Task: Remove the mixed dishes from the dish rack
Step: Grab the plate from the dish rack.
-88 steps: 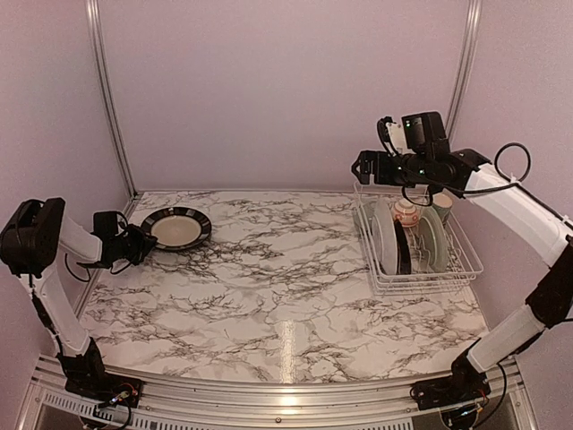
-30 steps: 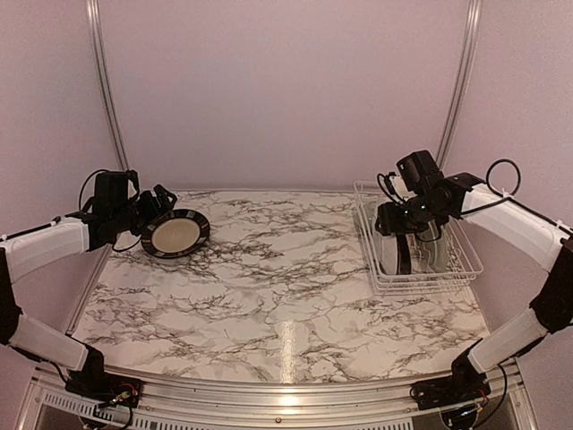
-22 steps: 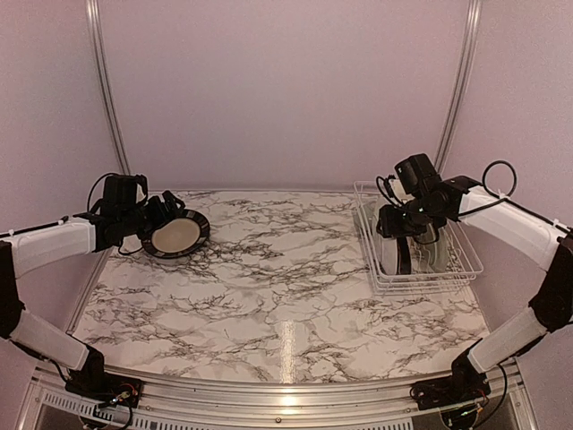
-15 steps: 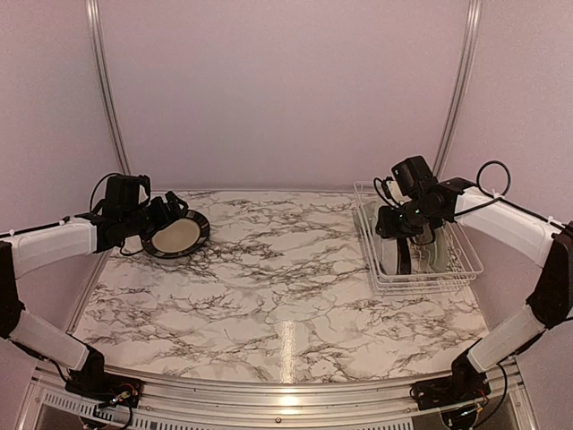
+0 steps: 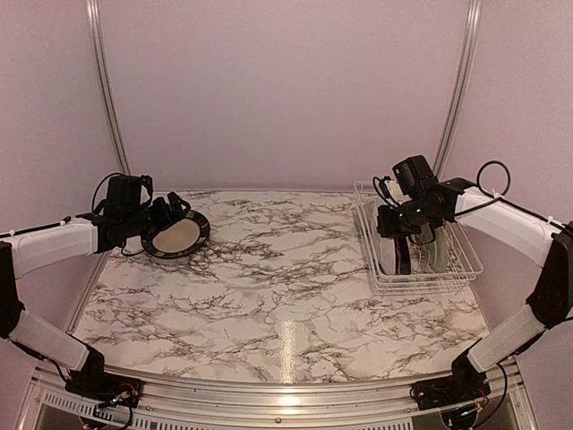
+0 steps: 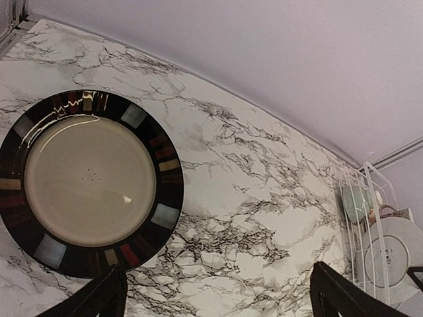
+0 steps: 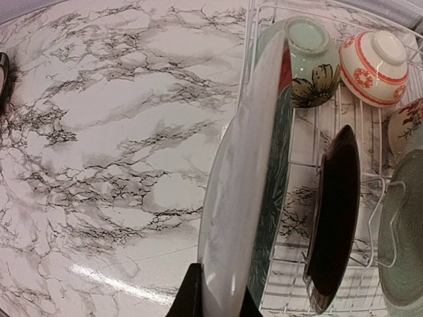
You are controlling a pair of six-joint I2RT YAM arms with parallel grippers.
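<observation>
The white wire dish rack (image 5: 467, 262) stands at the right back of the table. Its left slot holds an upright white plate (image 7: 243, 198) with a green patterned face. My right gripper (image 7: 215, 298) is shut on that plate's upper rim, one finger (image 7: 192, 294) on the white back. To its right in the rack stand a black plate (image 7: 334, 211) and a pale green plate (image 7: 404, 231). A black-rimmed plate (image 6: 89, 181) lies flat on the table at the left. My left gripper (image 6: 218, 297) hovers open beside it, holding nothing.
At the rack's far end sit a pale green flowered cup (image 7: 307, 59), an orange-red-and-white bowl (image 7: 373, 63) and a cream mug (image 7: 404, 129). The booth's pale walls close off the left, back and right. Marble tabletop (image 5: 286, 269) lies between the two arms.
My right gripper has closed on the rim of the left plate in the rack. The left arm has edged slightly toward the black-rimmed plate and its gripper has opened.
</observation>
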